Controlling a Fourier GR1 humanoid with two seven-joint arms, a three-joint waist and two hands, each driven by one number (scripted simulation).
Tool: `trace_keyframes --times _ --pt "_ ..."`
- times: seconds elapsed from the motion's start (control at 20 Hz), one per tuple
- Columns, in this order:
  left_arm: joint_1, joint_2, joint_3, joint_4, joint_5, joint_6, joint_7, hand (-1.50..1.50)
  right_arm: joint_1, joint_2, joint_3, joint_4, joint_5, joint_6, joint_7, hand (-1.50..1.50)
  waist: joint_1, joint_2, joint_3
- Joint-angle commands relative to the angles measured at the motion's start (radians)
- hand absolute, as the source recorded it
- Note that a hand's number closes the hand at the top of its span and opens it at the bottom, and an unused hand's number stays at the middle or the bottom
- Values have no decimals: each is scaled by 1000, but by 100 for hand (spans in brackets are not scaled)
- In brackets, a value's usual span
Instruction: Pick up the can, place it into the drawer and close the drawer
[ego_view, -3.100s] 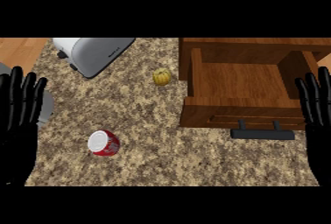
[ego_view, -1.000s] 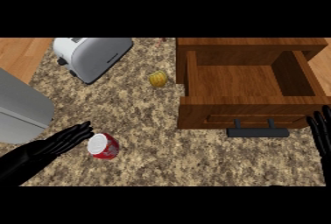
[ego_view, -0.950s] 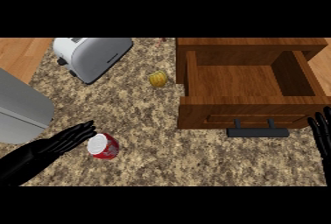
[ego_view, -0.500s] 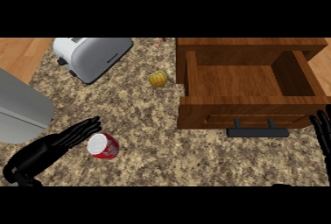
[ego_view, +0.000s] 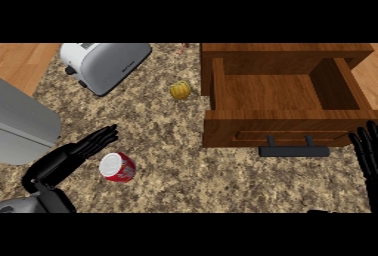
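1. On the granite counter (ego_view: 192, 165), lower left, the red can (ego_view: 117, 167) stands upright, white end facing up.
2. Left hand (ego_view: 70, 156) sits just left of the can, fingers straight and together, holding nothing.
3. Right hand (ego_view: 365, 150) rests at the right edge, fingers up and apart.
4. Wooden drawer (ego_view: 284, 107) is pulled open, with its black handle (ego_view: 293, 150) toward the robot.
5. Toaster (ego_view: 103, 62) upper left, small yellow item (ego_view: 180, 90) beside the drawer.

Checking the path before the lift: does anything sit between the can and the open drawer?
Nothing visible: bare counter runs from the red can to the open wooden drawer. The small yellow object lies off that line.
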Motion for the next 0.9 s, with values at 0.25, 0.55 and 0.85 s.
trace_keyframes --times 0.25,0.55,0.85 --pt "-87 68 -17 286 -180 8 -314 -150 -29 -31 -57 9 -35 34 22 -150 -2 1 0" --pt "-121 66 -62 371 -217 80 -373 -150 29 30 5 -29 19 27 -12 -150 -2 0 0" --pt "-156 122 -101 542 -262 104 -524 -150 -23 47 20 27 68 -5 -32 -150 -2 2 0"
